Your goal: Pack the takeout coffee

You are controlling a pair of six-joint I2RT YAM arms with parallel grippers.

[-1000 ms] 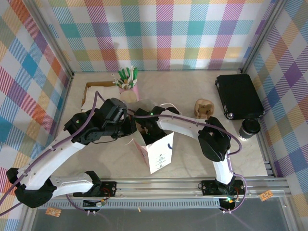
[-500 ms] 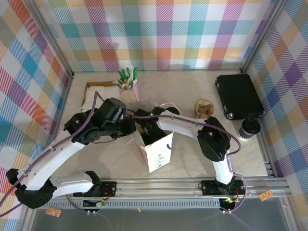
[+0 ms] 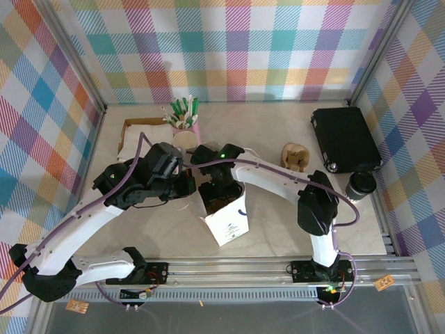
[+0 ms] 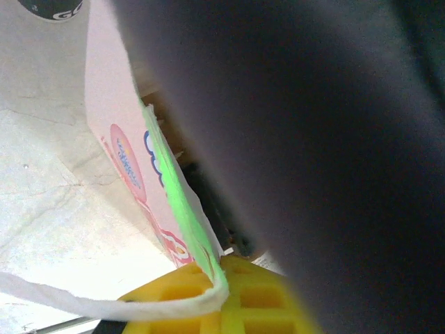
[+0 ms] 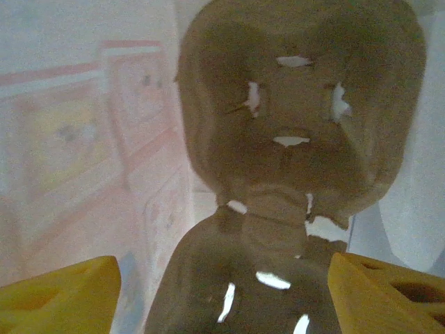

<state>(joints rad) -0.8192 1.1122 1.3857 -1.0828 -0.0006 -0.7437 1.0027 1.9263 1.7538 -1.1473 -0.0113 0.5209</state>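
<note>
The takeout coffee (image 3: pixel 360 186), a dark cup with a black lid, stands at the table's right side, far from both grippers. The white paper bag (image 3: pixel 228 221) stands open at the centre front. My left gripper (image 3: pixel 190 189) is shut on the bag's left rim, and in the left wrist view the yellow fingers (image 4: pixel 264 296) pinch the paper edge (image 4: pixel 182 209) and its string handle. My right gripper (image 3: pixel 220 189) reaches into the bag's mouth. It is open (image 5: pixel 222 282), with a brown pulp cup carrier (image 5: pixel 299 125) lying below between its spread fingertips.
A second brown carrier (image 3: pixel 295 156) lies right of the bag. A black case (image 3: pixel 345 138) sits behind the coffee. At the back left are a pink cup of green-and-white sticks (image 3: pixel 184 115), a paper cup (image 3: pixel 185 139) and a flat cardboard box (image 3: pixel 139 133).
The right arm has risen, its wrist now higher over the bag. The bag has shifted slightly left and turned. The left gripper keeps hold of the rim.
</note>
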